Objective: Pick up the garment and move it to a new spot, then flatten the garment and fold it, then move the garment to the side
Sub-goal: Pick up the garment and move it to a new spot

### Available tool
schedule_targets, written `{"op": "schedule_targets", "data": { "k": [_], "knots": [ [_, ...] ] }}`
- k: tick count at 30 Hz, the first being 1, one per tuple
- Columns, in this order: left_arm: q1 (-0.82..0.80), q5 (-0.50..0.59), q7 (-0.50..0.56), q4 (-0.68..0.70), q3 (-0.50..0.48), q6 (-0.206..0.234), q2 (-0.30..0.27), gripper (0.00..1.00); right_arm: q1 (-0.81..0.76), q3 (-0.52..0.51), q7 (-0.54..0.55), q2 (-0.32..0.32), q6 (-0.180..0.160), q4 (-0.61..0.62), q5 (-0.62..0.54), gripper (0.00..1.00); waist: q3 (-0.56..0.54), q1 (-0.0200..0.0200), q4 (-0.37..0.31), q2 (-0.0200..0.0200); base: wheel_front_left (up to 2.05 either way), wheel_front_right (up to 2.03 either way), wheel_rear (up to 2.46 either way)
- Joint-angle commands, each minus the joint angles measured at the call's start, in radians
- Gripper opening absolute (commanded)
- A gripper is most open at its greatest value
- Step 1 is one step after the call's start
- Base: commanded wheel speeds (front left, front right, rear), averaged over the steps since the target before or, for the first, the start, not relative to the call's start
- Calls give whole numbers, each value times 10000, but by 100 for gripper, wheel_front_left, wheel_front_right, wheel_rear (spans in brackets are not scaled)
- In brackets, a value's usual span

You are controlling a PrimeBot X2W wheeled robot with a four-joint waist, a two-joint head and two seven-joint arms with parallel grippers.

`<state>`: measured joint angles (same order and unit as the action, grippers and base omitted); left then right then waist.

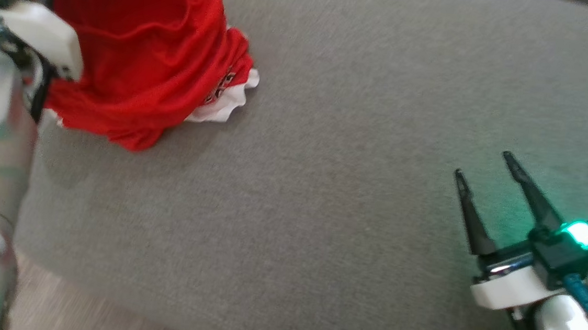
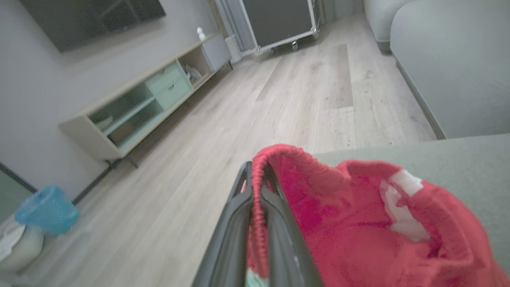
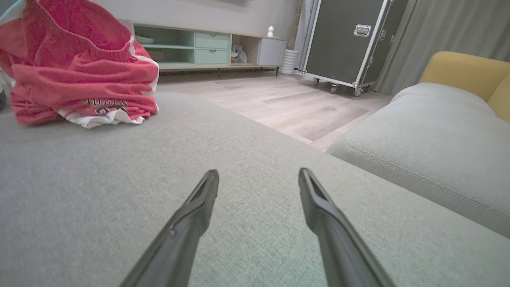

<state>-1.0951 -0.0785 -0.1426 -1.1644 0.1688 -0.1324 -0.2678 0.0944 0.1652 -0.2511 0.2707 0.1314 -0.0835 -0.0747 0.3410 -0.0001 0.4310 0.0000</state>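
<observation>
Broad grey woven-fabric seat (image 1: 327, 136) carried the work. Red mesh garment with white trim (image 1: 139, 58) stood bunched at its far-left edge, part-lifted: left gripper (image 2: 257, 175) clamped its ribbed hem, likely for carrying. Right gripper (image 1: 483, 164) hovered well apart, fingers spread, empty.

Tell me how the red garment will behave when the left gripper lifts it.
Probably floppy: the garment hangs in loose folds, its hem bunched on the cushion, so it should drape and swing. Likely light for its size, since the cloth looks thin. It may slip, because the left gripper pinches just a narrow ribbed edge.
</observation>
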Motion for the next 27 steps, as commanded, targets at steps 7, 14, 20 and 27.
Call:
{"op": "schedule_targets", "data": {
  "k": [7,14,20,27],
  "knots": [
    [-1564,623,-376,970,1355,20,-740,0,-17,280,-107,-1215,-7,-20,227,100,-2145,1,-1841,0,0,0,0],
    [-2128,-336,109,1775,2917,19,-286,0,-721,84,-107,-1887,-7,-26,223,100,-3413,1,-3553,0,0,0,0],
    [-2398,-2069,549,3107,4115,18,-305,0,-589,252,-107,-2069,-7,199,266,100,-3582,1,-5105,0,0,0,0],
    [-2227,-3875,656,4310,4694,18,-364,0,-514,245,-107,-2157,-7,245,339,100,-3553,1,-6336,0,0,0,0]
  ]
}}
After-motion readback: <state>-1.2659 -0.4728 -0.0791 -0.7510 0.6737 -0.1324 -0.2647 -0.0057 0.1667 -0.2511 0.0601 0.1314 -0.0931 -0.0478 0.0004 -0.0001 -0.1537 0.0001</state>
